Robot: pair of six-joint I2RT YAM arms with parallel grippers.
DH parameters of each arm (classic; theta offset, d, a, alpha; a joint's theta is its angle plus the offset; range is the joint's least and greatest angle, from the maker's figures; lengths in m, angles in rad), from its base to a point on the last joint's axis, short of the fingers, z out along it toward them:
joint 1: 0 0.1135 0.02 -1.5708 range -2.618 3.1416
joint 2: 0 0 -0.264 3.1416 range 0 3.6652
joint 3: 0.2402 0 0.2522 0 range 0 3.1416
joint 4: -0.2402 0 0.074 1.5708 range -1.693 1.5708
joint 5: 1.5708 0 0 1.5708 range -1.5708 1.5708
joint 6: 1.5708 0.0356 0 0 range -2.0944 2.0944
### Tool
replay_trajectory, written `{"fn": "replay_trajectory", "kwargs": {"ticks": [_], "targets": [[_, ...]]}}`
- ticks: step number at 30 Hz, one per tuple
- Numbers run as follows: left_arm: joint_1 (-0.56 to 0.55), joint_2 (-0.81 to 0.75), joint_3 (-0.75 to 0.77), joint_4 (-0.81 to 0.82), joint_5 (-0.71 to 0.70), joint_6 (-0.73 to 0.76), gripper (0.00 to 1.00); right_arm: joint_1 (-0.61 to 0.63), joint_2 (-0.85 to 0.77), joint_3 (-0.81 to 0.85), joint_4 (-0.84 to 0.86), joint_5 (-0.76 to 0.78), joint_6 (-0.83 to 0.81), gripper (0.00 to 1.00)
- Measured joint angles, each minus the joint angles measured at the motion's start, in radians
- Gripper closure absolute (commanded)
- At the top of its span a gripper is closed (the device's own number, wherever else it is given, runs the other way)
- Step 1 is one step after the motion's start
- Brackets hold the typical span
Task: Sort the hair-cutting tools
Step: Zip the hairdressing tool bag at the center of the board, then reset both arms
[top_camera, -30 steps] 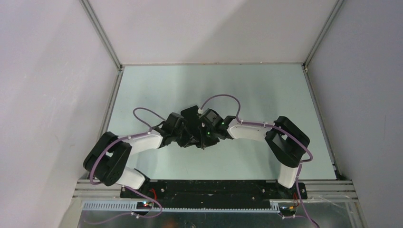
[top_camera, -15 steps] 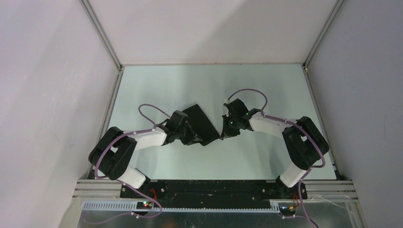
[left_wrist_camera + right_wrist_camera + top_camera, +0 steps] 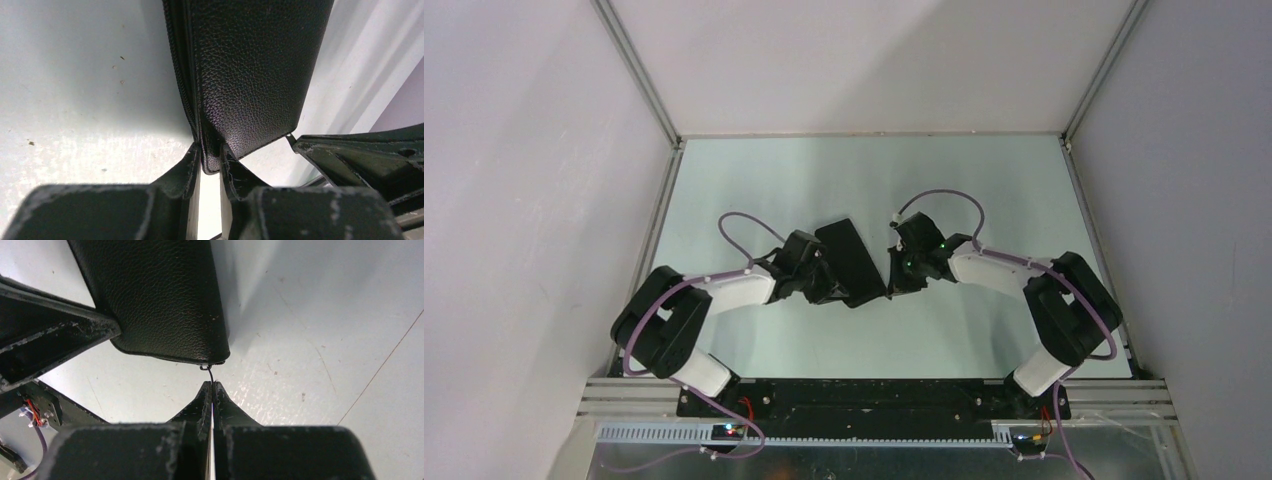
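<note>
The hair-cutting tools are out of view in every frame. A flat black leather pouch (image 3: 852,262) lies mid-table between the two arms. My left gripper (image 3: 211,150) is shut on the pouch's (image 3: 250,75) near corner, beside its zipper seam. My right gripper (image 3: 212,385) is shut on the thin wire zipper pull (image 3: 209,373), which hangs from the pouch's (image 3: 160,300) corner. In the top view the left gripper (image 3: 832,290) and the right gripper (image 3: 891,284) meet the pouch's near end from either side.
The pale green table (image 3: 984,190) is walled by white panels with aluminium frame posts. The right gripper's body (image 3: 370,155) shows close beside the left one. The left gripper's finger (image 3: 50,335) sits just left of the pouch in the right wrist view.
The right gripper has drawn back to the right from the huddle over the pouch, uncovering it. The left gripper stays on the pouch's near end and has shifted slightly.
</note>
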Motion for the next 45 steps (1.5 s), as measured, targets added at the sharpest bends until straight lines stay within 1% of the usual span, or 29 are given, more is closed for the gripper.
{"fn": "replay_trajectory", "kwargs": {"ticks": [2, 3, 4, 5, 6, 7, 8, 9, 10, 11, 14, 15, 16, 17, 18, 19, 21, 23, 27, 31, 35, 40, 45], "targets": [[0.0, -0.002, 0.006, -0.012, -0.001, 0.016, 0.83, 0.011, -0.02, -0.009, -0.003, 0.01, 0.001, 1.0], [0.0, -0.005, 0.008, -0.017, -0.003, 0.025, 0.74, 0.013, -0.029, -0.013, -0.004, 0.013, 0.002, 1.0], [0.0, -0.01, 0.008, -0.025, -0.005, 0.034, 0.7, 0.015, -0.042, -0.02, -0.004, 0.014, 0.002, 0.95], [0.0, -0.016, 0.009, -0.032, -0.008, 0.045, 0.56, 0.018, -0.059, -0.029, -0.005, 0.018, 0.003, 0.92], [-0.001, -0.024, 0.011, -0.046, -0.019, 0.06, 0.47, 0.019, -0.077, -0.035, -0.01, 0.023, 0.002, 0.85], [-0.001, -0.041, 0.011, -0.085, -0.056, 0.088, 0.32, 0.019, -0.103, -0.04, -0.032, 0.036, 0.002, 0.81], [0.001, -0.048, 0.011, -0.1, -0.071, 0.101, 0.24, 0.017, -0.127, -0.046, -0.051, 0.048, 0.005, 0.72], [0.003, -0.065, 0.011, -0.124, -0.09, 0.108, 0.12, 0.012, -0.164, -0.053, -0.076, 0.068, 0.002, 0.63], [0.004, -0.093, 0.012, -0.143, -0.12, 0.131, 0.07, 0.005, -0.199, -0.056, -0.098, 0.086, 0.0, 0.59], [0.004, -0.122, 0.012, -0.167, -0.148, 0.156, 0.02, -0.002, -0.227, -0.057, -0.112, 0.101, 0.003, 0.53], [0.01, -0.232, 0.013, -0.257, -0.237, 0.203, 0.01, -0.038, -0.336, -0.057, -0.15, 0.158, 0.005, 0.44], [0.012, -0.267, 0.016, -0.284, -0.262, 0.218, 0.0, -0.054, -0.374, -0.057, -0.164, 0.178, 0.005, 0.39], [0.014, -0.305, 0.02, -0.308, -0.285, 0.234, 0.0, -0.068, -0.409, -0.058, -0.174, 0.196, 0.004, 0.36], [0.016, -0.35, 0.027, -0.336, -0.311, 0.25, 0.0, -0.087, -0.455, -0.059, -0.188, 0.217, 0.004, 0.29], [0.018, -0.393, 0.036, -0.359, -0.33, 0.264, 0.0, -0.105, -0.504, -0.059, -0.201, 0.239, 0.003, 0.26], [0.02, -0.441, 0.047, -0.381, -0.357, 0.281, 0.0, -0.122, -0.553, -0.06, -0.214, 0.262, 0.002, 0.18], [0.025, -0.563, 0.074, -0.421, -0.412, 0.321, 0.0, -0.151, -0.66, -0.06, -0.237, 0.318, -0.004, 0.08], [0.031, -0.687, 0.104, -0.451, -0.463, 0.363, 0.0, -0.166, -0.768, -0.058, -0.26, 0.379, -0.018, 0.05], [0.035, -0.905, 0.183, -0.492, -0.589, 0.466, 0.0, -0.171, -0.937, -0.032, -0.307, 0.511, -0.061, 0.03], [0.035, -1.059, 0.252, -0.52, -0.71, 0.562, 0.0, -0.172, -1.054, -0.001, -0.334, 0.642, -0.108, 0.03], [0.035, -1.182, 0.256, -0.533, -0.834, 0.654, 0.0, -0.173, -1.135, 0.0, -0.35, 0.764, -0.161, 0.01], [0.036, -1.369, 0.144, -0.514, -0.953, 0.739, 0.0, -0.173, -1.211, -0.03, -0.338, 0.869, -0.241, 0.01], [0.037, -1.508, -0.024, -0.481, -1.038, 0.764, 0.0, -0.173, -1.297, -0.167, -0.267, 0.915, -0.313, 0.02]]}}
